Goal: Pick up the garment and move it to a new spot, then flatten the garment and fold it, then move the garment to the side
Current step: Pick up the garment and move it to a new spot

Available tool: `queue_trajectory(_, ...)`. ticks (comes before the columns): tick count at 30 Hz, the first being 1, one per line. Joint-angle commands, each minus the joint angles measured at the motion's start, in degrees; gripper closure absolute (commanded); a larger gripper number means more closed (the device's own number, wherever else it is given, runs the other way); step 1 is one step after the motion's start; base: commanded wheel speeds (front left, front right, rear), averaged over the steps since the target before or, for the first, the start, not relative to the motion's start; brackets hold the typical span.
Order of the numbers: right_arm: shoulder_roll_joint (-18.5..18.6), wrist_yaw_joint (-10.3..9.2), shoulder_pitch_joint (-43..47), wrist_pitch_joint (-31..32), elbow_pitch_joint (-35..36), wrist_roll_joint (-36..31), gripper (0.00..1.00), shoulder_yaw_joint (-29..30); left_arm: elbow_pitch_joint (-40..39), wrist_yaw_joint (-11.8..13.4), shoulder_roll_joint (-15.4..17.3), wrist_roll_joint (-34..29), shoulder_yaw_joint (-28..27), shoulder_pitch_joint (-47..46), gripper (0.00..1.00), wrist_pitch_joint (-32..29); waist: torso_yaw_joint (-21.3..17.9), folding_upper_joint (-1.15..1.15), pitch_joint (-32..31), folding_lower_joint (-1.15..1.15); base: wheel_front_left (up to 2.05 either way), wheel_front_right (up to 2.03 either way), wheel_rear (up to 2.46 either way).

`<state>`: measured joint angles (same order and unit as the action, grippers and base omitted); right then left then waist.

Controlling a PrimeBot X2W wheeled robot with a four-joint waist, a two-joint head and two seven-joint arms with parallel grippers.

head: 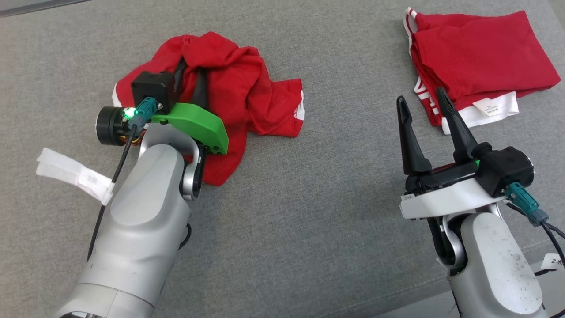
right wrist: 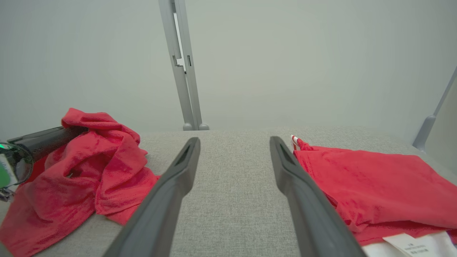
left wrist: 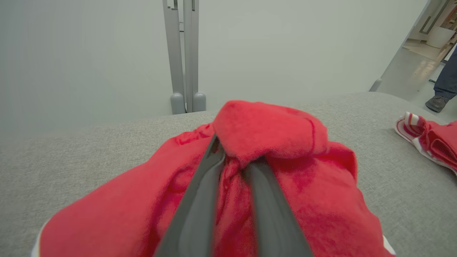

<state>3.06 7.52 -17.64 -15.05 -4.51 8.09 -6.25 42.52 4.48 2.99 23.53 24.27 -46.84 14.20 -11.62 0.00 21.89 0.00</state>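
Head view shows two red garments on one grey upholstered surface point(head: 309, 212). The crumpled red garment point(head: 238, 79) lies heaped at the upper left of the surface, with white trim showing at its left and right edges. The left gripper point(head: 192, 70) is pushed into the top of the heap, and its two dark fingers vanish under a fold. In the left wrist view the same garment point(left wrist: 271, 125) covers the lower middle, with cloth bunched between the left gripper's point(left wrist: 237, 157) two fingers and a hump of cloth draped over their tips. Whether they pinch the cloth or have let it go, I cannot tell.

The folded red garment point(head: 476, 57) lies flat at the upper right, well apart from the heap, with one white label point(head: 489, 107) on its white near edge. The right gripper point(head: 420, 95) hovers just beside that edge, its two fingers spread wide and bare. The right wrist view shows it point(right wrist: 234, 139) above bare grey fabric between the heap point(right wrist: 103, 160) and the folded piece point(right wrist: 375, 178).

One white tag strip point(head: 70, 173) hangs from the cable on the left arm. One shoe point(left wrist: 437, 103) of a person stands on the floor beyond the surface.
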Motion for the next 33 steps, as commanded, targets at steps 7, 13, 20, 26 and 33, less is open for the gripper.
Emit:
queue_trajectory(7, -0.08, -0.06, 0.11, -0.16, -0.09, -0.53, 0.0, 0.43, -1.13, -2.0, 0.06, -0.67, -0.67, -1.98, 0.0, 1.06, 3.03, 0.0, -0.95, 0.0, 0.0, 0.0, 0.0)
queue_trajectory(13, 0.56, -0.06, 0.82, -0.16, -0.69, -1.17, 0.0, 0.46, -9.92, -3.15, 0.22, -2.59, -3.07, 2.86, 0.0, 0.97, 7.52, 0.0, -3.67, 0.0, 0.0, 0.0, 0.0)
queue_trajectory(20, 1.91, -0.06, 1.74, -0.16, -1.25, -1.21, 0.0, 0.25, -20.19, -4.56, 2.39, -6.38, -5.7, 11.03, 0.0, 0.95, 11.84, 0.0, -6.87, 0.0, 0.0, 0.0, 0.0)
queue_trajectory(26, 2.56, -0.06, 2.58, -0.16, -0.9, -1.01, 0.0, -0.19, -27.97, -7.64, 4.37, -7.67, -8.33, 21.04, 0.0, 0.91, 13.46, 0.0, -8.89, 0.0, 0.0, 0.0, 0.0)
queue_trajectory(33, 3.04, -0.06, 4.38, -0.16, -0.25, -0.71, 0.0, -0.51, -34.17, -9.34, 3.46, -10.4, -12.92, 30.38, 0.0, 0.91, 13.59, 0.0, -10.45, 0.0, 0.0, 0.0, 0.0)
